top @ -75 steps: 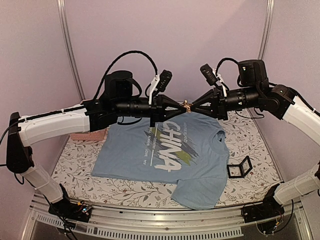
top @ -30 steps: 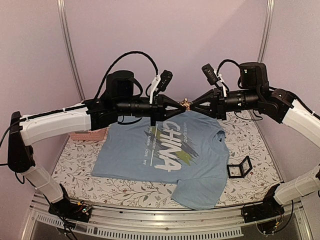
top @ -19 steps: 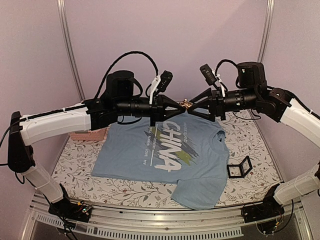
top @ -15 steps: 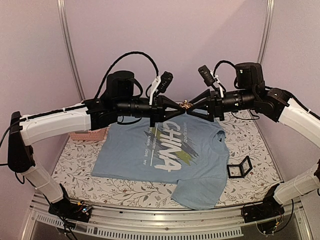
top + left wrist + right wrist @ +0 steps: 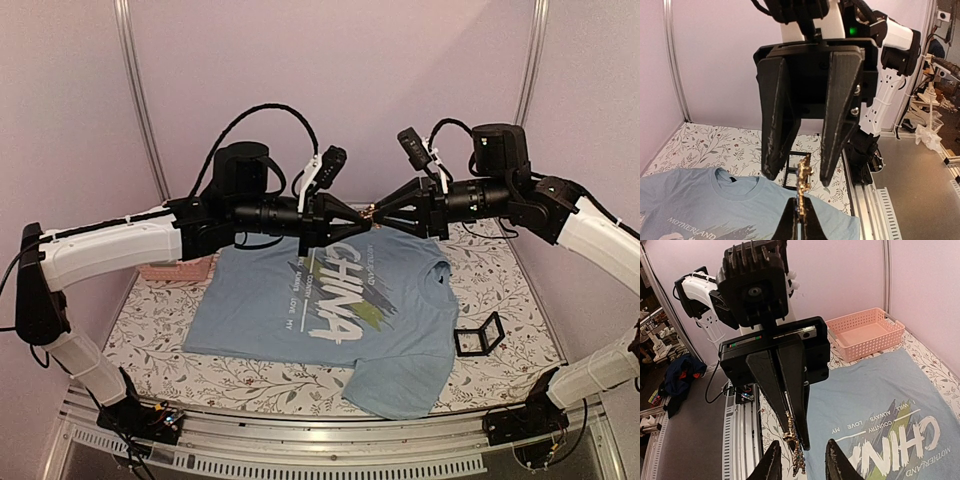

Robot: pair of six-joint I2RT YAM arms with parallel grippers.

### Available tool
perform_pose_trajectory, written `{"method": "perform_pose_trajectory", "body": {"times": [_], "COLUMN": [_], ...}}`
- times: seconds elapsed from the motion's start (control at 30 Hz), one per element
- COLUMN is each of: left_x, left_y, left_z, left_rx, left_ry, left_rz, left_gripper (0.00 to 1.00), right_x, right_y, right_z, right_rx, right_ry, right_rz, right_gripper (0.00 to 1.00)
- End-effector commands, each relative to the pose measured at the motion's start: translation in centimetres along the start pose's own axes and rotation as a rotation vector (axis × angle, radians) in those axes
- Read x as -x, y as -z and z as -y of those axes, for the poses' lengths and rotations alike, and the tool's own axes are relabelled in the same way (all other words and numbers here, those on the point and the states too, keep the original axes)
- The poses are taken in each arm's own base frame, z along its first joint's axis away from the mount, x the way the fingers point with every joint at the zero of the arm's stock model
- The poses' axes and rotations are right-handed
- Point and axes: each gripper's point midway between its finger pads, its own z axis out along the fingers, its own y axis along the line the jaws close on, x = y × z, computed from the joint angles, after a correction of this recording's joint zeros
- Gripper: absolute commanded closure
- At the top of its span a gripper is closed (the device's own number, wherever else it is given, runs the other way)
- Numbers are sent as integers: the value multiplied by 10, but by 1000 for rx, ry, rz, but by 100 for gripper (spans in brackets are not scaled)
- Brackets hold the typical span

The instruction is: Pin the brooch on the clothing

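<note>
the right gripper (image 5: pixel 803 446) is spreading off the brooch (image 5: pixel 803 175), jaws now released; the left gripper (image 5: pixel 799 204) is clenching it alone.

Two of a kind. Left arm (image 5: pixel 110 250) and right arm (image 5: pixel 600 232) shelled in white along the long links, black at joints, motor housings and wrists. Black braided cable (image 5: pixel 262 108) looped above the left wrist housing, with a thinner one over the right. White bracket (image 5: pixel 312 172) with a small black camera (image 5: pixel 331 157) at each wrist. Left gripper (image 5: pixel 796 439) and right gripper (image 5: pixel 797 177) matt black throughout — fingers (image 5: pixel 777 115) shaped as long tapering wedges, faces smooth. Green light (image 5: pixel 852 31) on the right arm's black housing, silver screw heads (image 5: pixel 856 90) beside the finger mount.
</note>
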Motion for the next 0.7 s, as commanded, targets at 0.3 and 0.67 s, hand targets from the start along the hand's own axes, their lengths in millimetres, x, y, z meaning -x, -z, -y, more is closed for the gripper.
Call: {"method": "perform_pose_trajectory", "body": {"times": [0.3, 0.67], "left_x": [3, 4], "left_y": [-3, -7], "left_z": [19, 33], "left_rx": [-65, -103], "left_ry": [-82, -125], "left_rz": [10, 16], "left_gripper": [100, 100], "right_x": [0, -4], "right_y": [3, -3], "right_z": [2, 6], "right_rx": [-29, -25], "right_ry": [30, 37], "right_rz": [9, 4], "right_gripper": [80, 81]}}
